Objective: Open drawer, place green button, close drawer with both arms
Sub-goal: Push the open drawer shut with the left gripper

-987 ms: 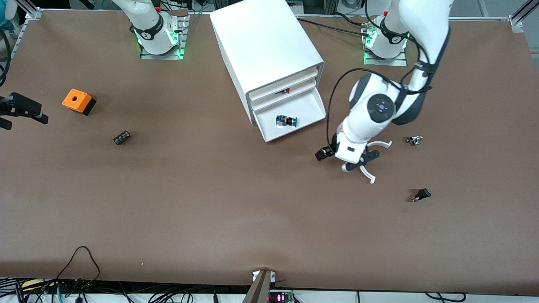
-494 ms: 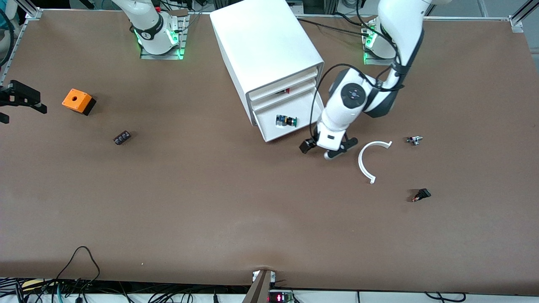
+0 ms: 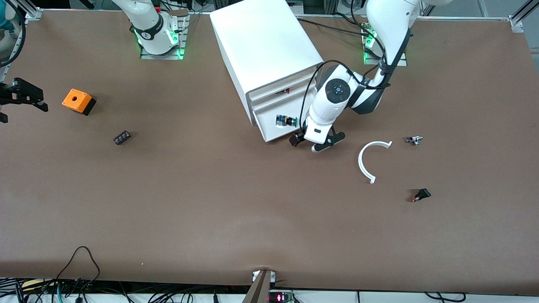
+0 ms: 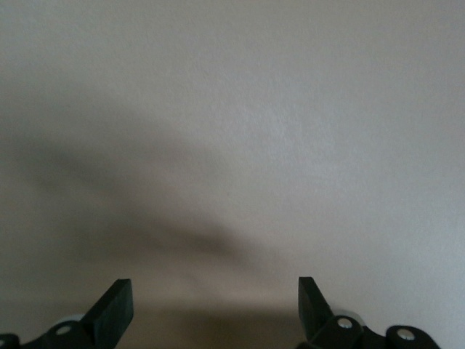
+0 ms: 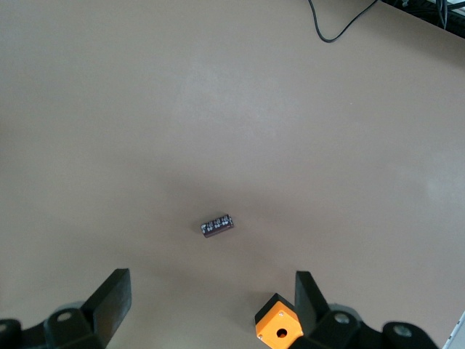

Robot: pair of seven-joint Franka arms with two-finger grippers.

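Note:
The white cabinet (image 3: 265,46) stands at the middle of the table. Its lowest drawer (image 3: 266,122) is pulled open. In it lies the green-capped button (image 3: 286,121). My left gripper (image 3: 311,143) is low at the drawer's front edge, at the corner toward the left arm's end of the table, open and empty. In the left wrist view the left gripper (image 4: 214,307) faces the bare table top at close range. My right gripper (image 3: 20,97) hangs open and empty over the right arm's end of the table, and the right gripper (image 5: 213,305) shows nothing between its fingers.
An orange cube (image 3: 78,101) with a hole and a small black part (image 3: 121,137) lie toward the right arm's end. A white curved strip (image 3: 367,162), a small metal part (image 3: 414,140) and a black-and-red switch (image 3: 421,195) lie toward the left arm's end. Something red (image 3: 287,90) shows in the middle drawer.
The left arm has swung from over the white curved strip to the open drawer's front edge, its gripper still open. The right gripper has barely shifted.

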